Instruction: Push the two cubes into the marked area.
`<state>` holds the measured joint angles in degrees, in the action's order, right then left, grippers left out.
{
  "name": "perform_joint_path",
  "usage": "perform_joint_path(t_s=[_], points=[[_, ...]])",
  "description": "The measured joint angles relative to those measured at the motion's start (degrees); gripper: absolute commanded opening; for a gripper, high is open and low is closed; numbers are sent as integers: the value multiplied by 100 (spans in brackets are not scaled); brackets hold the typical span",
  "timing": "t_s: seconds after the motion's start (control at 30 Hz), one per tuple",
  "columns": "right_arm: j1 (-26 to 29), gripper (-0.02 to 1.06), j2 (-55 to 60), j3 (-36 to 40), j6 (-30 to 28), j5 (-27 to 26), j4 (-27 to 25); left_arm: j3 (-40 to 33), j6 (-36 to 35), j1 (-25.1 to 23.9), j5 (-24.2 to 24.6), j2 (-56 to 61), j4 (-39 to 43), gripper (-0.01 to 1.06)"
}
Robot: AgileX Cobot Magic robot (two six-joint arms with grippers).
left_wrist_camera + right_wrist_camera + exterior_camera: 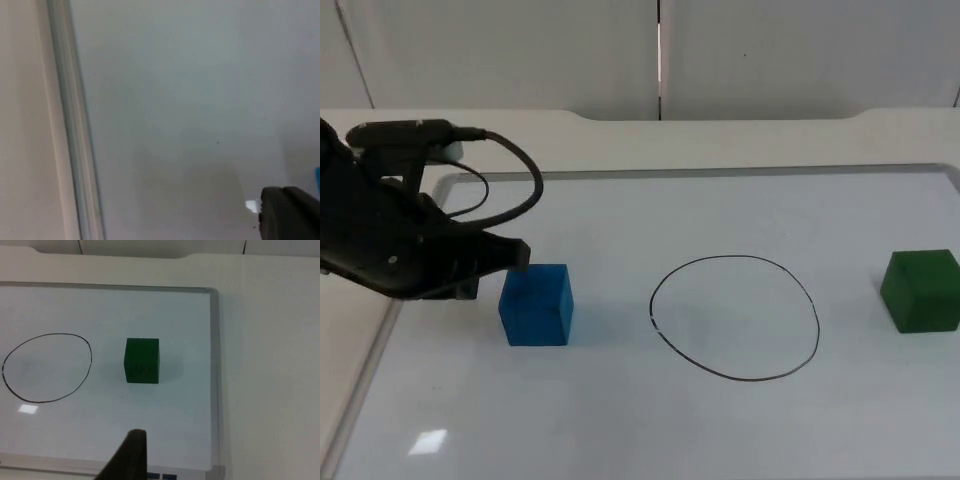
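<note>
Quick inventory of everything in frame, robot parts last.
blue cube: 1, blue, on the whiteboard, outside the circle on its left side
green cube: 1, green, on the whiteboard, outside the circle on its right side
marked circle: 1, black line, mid-board, nothing inside
whiteboard: 1, white with grey frame, flat on the table
table: 1, white
left end effector: 1, black, at the blue cube's left rear edge
right end effector: 1, black, short of the green cube

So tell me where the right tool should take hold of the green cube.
Take the green cube across two opposite upright faces, coming straight down from above. It sits flat and square on the whiteboard with open space all round, right of the drawn circle. For pushing, contact on its outer face, away from the circle, would likely do. The left tool is beside the blue cube.
</note>
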<state>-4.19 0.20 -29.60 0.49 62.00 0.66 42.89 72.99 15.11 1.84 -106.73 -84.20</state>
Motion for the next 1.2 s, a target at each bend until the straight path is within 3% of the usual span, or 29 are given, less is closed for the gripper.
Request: perform_joint_path(t_s=[0.23, 0.43, 0.67, 0.8, 1.2], points=[[0, 105, 0, 0, 0, 0, 0, 6, 0, 0, 16, -194, 0, 0], [0, 105, 0, 0, 0, 0, 0, 123, 0, 0, 440, -356, 0, 0], [0, 105, 0, 0, 0, 0, 0, 178, 0, 0, 511, -412, 0, 0], [0, 105, 0, 0, 0, 0, 0, 178, 0, 0, 886, -412, 0, 0], [0, 105, 0, 0, 0, 0, 0, 178, 0, 0, 1193, -412, -61, 0]])
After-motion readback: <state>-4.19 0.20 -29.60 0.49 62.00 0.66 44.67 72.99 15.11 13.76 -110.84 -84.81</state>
